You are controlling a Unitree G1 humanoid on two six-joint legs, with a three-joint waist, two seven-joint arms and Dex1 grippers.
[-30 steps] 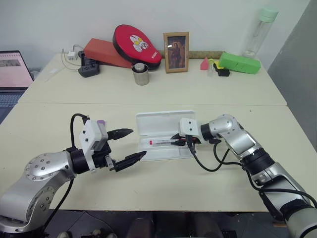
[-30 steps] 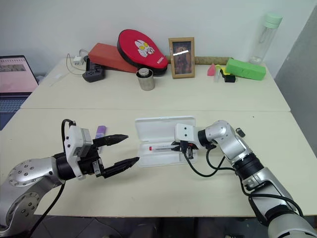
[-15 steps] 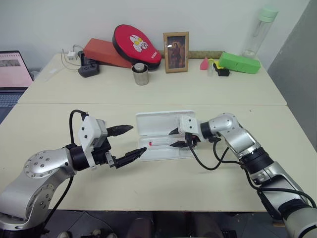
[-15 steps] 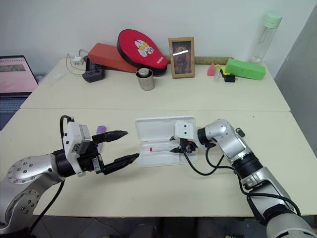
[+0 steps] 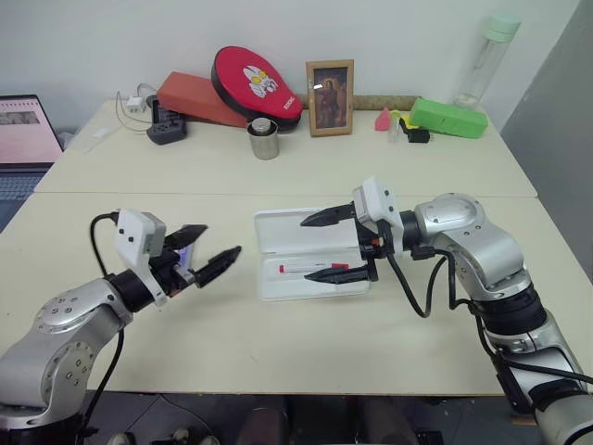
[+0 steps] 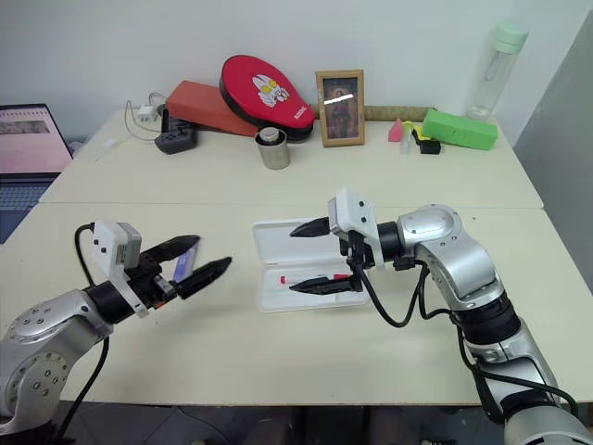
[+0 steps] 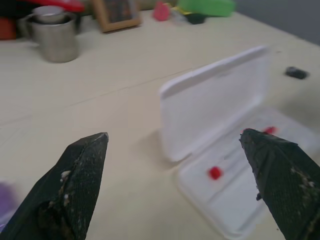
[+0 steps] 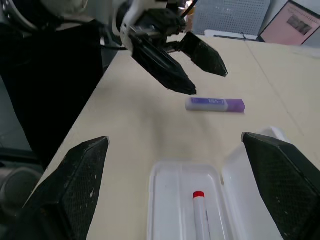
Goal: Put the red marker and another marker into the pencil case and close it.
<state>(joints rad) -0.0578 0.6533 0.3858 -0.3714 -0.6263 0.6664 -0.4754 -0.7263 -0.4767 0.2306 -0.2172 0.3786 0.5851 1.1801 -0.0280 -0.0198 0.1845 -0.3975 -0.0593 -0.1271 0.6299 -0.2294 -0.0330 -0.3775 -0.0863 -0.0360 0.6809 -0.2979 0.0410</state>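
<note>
My right gripper [image 5: 332, 246] spread above the open pencil case [image 5: 278, 228], centre frame; red marker [image 5: 313, 268] inside. My left gripper [image 5: 206, 249] spread, centre-left, by purple marker [image 8: 215, 104].

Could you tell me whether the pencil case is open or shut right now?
Open: the pencil case has its lid raised behind the tray, and the red marker lies inside.

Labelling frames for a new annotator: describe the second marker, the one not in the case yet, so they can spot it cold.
On the near table, look to the robot's left of the open white pencil case, between the left gripper's open fingers. The purple marker lies flat on the bare tabletop there. It is short, stubby and pale with a purple label and cap, unlike the thin red marker lying inside the case.
</note>
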